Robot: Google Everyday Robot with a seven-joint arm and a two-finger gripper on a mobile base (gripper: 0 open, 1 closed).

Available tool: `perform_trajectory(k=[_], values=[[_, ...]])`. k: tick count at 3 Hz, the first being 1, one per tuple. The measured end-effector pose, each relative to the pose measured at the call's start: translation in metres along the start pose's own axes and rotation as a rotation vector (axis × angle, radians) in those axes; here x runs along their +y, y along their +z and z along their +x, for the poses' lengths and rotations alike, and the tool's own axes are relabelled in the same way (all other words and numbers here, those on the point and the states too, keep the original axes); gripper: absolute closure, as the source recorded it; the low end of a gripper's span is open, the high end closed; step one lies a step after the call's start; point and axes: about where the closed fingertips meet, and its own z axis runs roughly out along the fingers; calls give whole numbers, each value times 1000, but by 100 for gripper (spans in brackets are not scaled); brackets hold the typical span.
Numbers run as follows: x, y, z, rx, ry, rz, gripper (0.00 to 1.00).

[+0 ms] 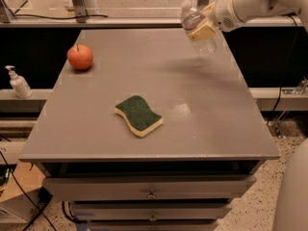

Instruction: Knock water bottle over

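The water bottle (206, 45), clear with a white cap, stands at the table's far right corner and is tilted, its top leaning left. My gripper (202, 29) reaches in from the upper right on the white arm (250, 1) and is against the bottle's middle, covering part of its body. The bottle's base is at or just above the grey table (144, 71); I cannot tell whether it touches.
A red apple (80, 57) sits at the table's far left. A green and yellow sponge (138, 115) lies near the middle front. A small white pump dispenser (18, 82) stands on a shelf left of the table. Drawers (151, 194) are below the front edge.
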Motion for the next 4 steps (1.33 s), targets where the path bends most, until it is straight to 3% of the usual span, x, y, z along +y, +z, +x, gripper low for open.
perform_trajectory(k=[1, 2, 3, 4], values=[[37, -4, 1, 165, -157, -114, 84], [71, 0, 5, 293, -271, -227, 60], [94, 2, 8, 359, -330, -305, 37], [115, 7, 13, 359, -324, -375, 13]])
